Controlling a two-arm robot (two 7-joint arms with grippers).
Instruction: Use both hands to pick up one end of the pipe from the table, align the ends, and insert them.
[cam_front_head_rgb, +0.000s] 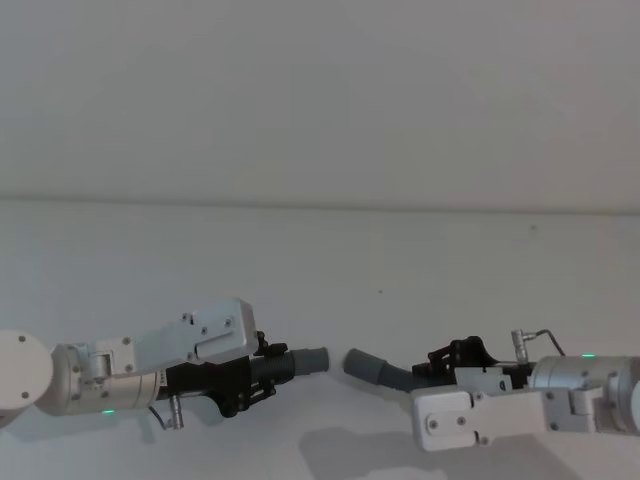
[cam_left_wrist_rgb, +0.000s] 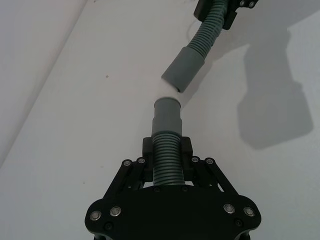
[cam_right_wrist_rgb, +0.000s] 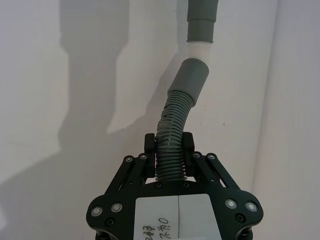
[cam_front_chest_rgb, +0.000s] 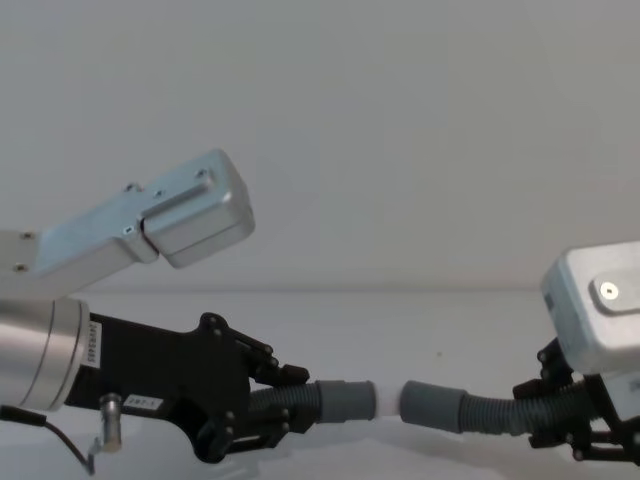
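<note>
Two end effectors, left (cam_front_chest_rgb: 285, 405) and right (cam_front_chest_rgb: 560, 420), each clamped on pipe (cam_front_chest_rgb: 495, 412) (cuffs (cam_front_chest_rgb: 345, 400) apart).

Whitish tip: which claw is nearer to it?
Left. The left claw holds the hose piece ending in the whitish tip; the right claw holds the other piece, across the gap, farther off.

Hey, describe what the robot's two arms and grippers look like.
Both arms are silver-grey metal with boxy, screw-fastened housings and small green indicator lights. The left gripper and right gripper are black linkage frames studded with silver screws. A thin cable loops near each wrist, and the right gripper carries a white label with handwriting.
</note>
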